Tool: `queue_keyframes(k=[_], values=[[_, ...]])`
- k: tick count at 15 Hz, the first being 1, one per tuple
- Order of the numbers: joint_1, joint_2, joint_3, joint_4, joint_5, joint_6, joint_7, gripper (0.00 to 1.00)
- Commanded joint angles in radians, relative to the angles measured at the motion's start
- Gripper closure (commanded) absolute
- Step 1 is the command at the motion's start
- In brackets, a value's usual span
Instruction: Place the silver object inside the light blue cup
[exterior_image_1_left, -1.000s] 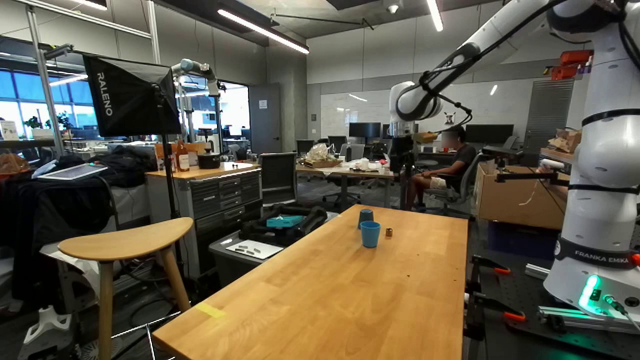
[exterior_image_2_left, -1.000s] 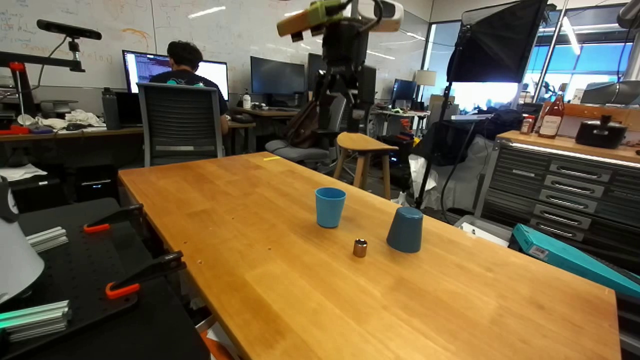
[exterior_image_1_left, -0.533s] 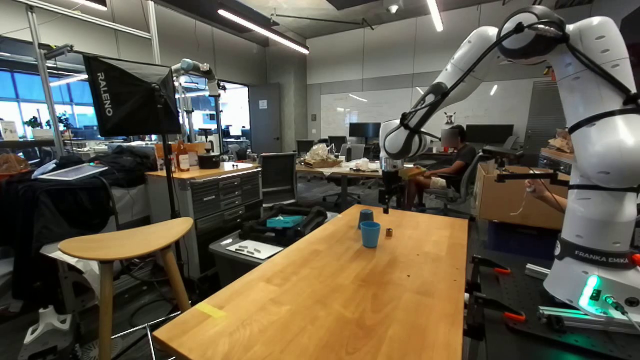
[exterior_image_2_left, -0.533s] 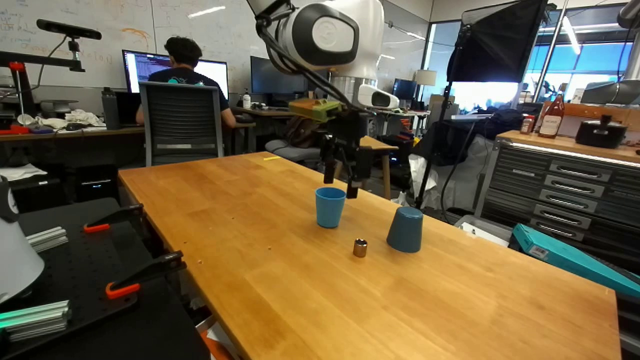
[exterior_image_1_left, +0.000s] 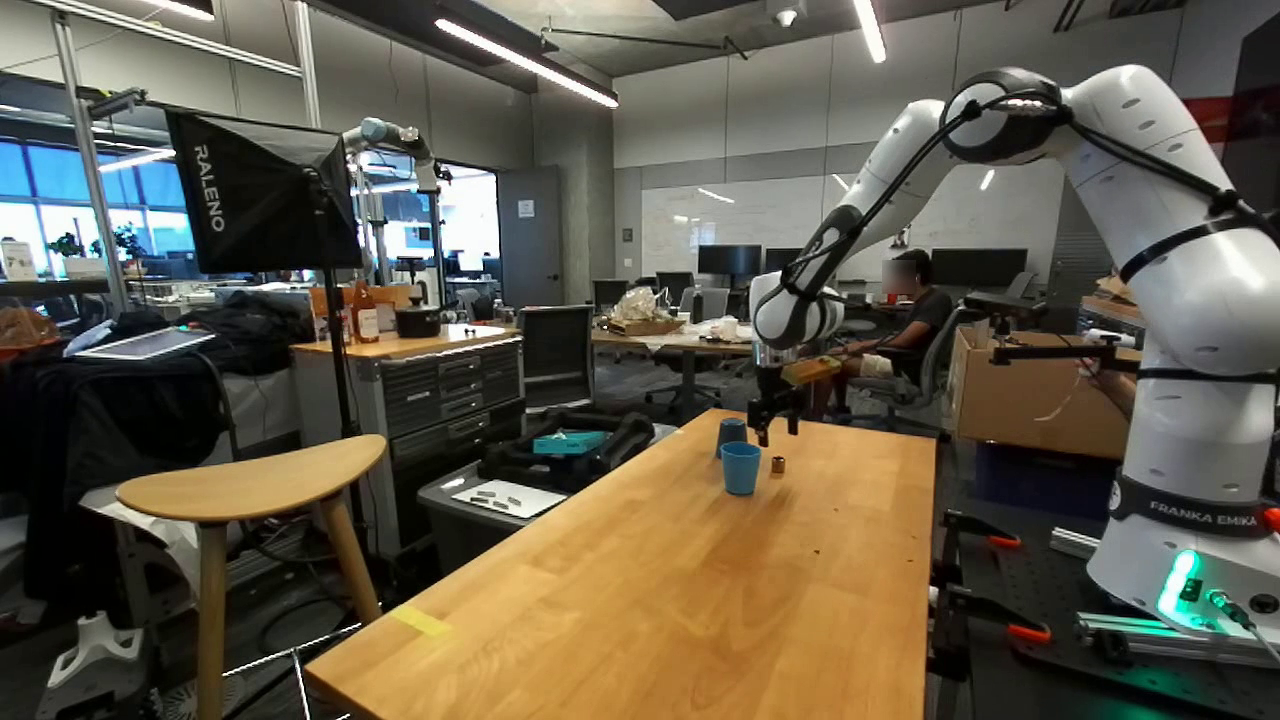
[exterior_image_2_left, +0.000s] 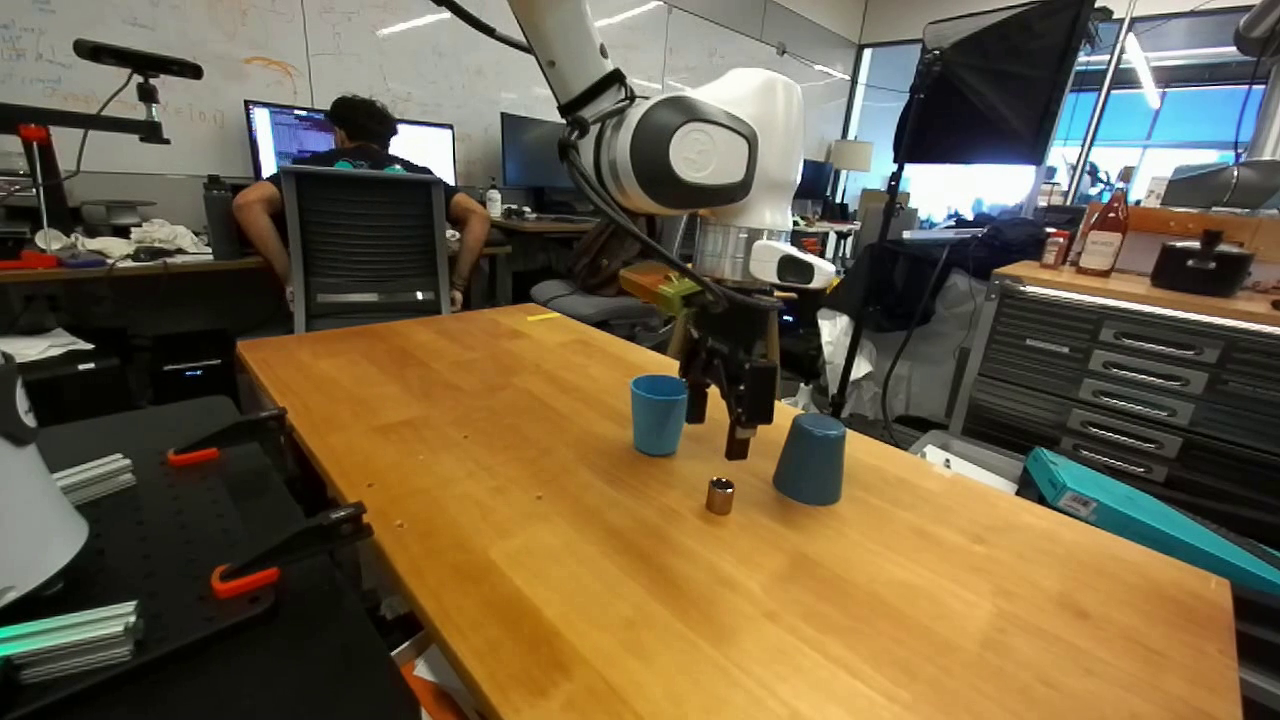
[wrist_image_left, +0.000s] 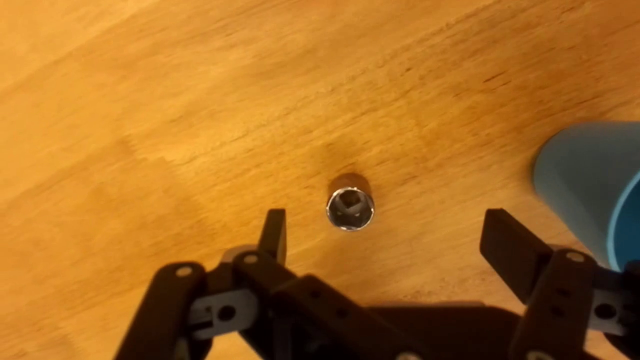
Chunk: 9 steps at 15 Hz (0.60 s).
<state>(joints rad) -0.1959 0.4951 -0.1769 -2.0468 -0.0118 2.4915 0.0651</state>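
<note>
In the wrist view, there's the silver object, a touch right of and below centre, standing on the wooden table, hollow end facing up. The gripper spans the bottom of the frame, fingers spread wide, one tip left of the little piece, one tip right, the left-hand tip the nearer in the picture. And at the right edge, cut off by the frame, the light blue cup, part of its rim showing.

In an exterior view the silver object stands low and right of centre, a coppery tint on its side. Up and left of it, the light blue cup, mouth up; to the right, a darker blue cup turned upside down, both apart from the small piece. The gripper points down between those cups in the frame, tips above the table, one finger covering a sliver of the light blue cup's right edge. Upper left, a person sits with back turned.

In an exterior view the arm arches across from the right, gripper hanging over the table. Right under it in the frame, tiny, the silver object, with the light blue cup just to its left, partly hiding the darker one. Upper left, a black softbox; below it, a wooden stool.
</note>
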Motion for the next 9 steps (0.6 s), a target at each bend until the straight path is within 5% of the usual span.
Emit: queue_keyframes(k=[1,9], values=[[0.022,0.002,-0.012,-0.013,-0.02,0.014,0.022,0.0],[0.04,0.063,-0.027,-0.013,-0.016,0.095,0.103,0.0]])
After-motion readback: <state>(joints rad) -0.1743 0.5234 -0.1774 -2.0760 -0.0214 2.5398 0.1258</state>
